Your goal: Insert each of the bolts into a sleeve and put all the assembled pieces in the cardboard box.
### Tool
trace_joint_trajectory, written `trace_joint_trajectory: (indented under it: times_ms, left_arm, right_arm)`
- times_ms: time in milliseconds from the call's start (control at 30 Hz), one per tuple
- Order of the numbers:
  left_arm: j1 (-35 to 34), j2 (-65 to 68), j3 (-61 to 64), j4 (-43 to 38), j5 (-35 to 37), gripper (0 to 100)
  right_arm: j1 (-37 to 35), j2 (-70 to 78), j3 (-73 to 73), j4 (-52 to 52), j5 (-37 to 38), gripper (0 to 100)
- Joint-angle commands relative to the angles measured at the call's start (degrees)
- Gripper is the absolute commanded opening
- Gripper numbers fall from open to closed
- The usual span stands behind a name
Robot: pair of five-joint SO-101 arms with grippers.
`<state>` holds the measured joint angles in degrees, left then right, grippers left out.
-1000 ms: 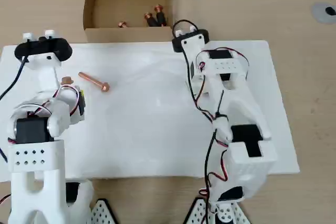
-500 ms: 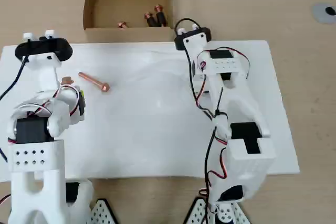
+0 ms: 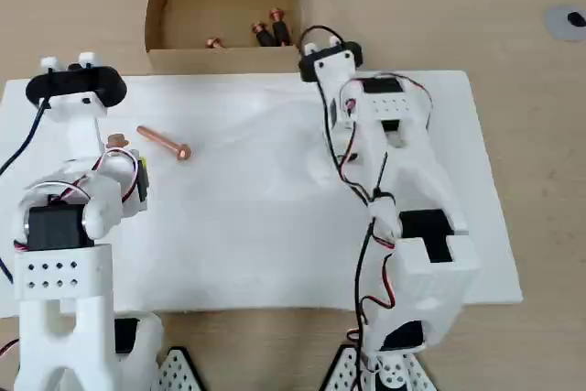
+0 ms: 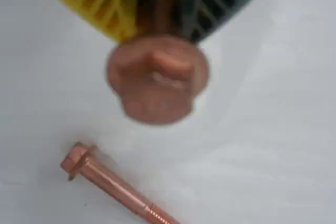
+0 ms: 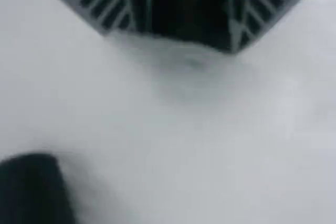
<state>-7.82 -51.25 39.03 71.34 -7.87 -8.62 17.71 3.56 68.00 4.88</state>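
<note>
Near the table's (image 3: 531, 135) left edge, the left tool (image 4: 157, 32) is clamped on a copper bolt (image 4: 157, 80), apparently held ready for a sleeve. A second bolt (image 3: 165, 144) lies loose just beside it on the white sheet (image 3: 256, 217). Farther back, the right tool (image 5: 181, 38), its opening impossible to judge, hangs low short of the cardboard box (image 3: 165, 6) at the far edge, where assembled pieces (image 3: 267, 32) already lie.

no legible writing anywhere, plain cardboard box (image 3: 224, 60), plain white sheet (image 3: 256, 226), no numbers or signs
</note>
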Motion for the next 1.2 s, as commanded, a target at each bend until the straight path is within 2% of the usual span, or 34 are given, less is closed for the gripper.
trace_joint_trajectory:
  times_ms: [0, 333, 467, 600, 833, 1000, 1167]
  left_arm:
    - [0.62, -1.45, -2.90, -0.70, -0.26, 1]
    - [2.37, -1.45, -4.66, -1.32, -0.18, 1]
    - [4.75, -1.45, -4.66, -1.32, -0.18, 1]
    - [4.75, -1.45, -5.10, -4.22, -0.18, 0]
    - [5.27, -1.54, -12.40, -5.19, 0.35, 0]
    - [5.36, -1.54, -15.30, -5.27, 9.32, 0]
    - [8.00, -6.73, -15.47, -5.45, 14.33, 0]
  right_arm:
    - [0.22, -0.48, -11.56, 8.44, -0.35, 1.0]
    - [0.13, -0.48, -42.95, 31.91, -0.35, 1.0]
    - [0.04, -0.92, -50.15, 34.55, 0.00, 1.0]
    - [-3.30, -8.13, -50.68, 34.55, 0.18, 1.0]
    - [-15.34, -24.57, -50.15, 34.46, 5.98, 1.0]
    - [-16.22, -34.68, -41.63, 34.46, 7.91, 1.0]
    - [-16.57, -48.13, -25.80, 34.46, 8.26, 1.0]
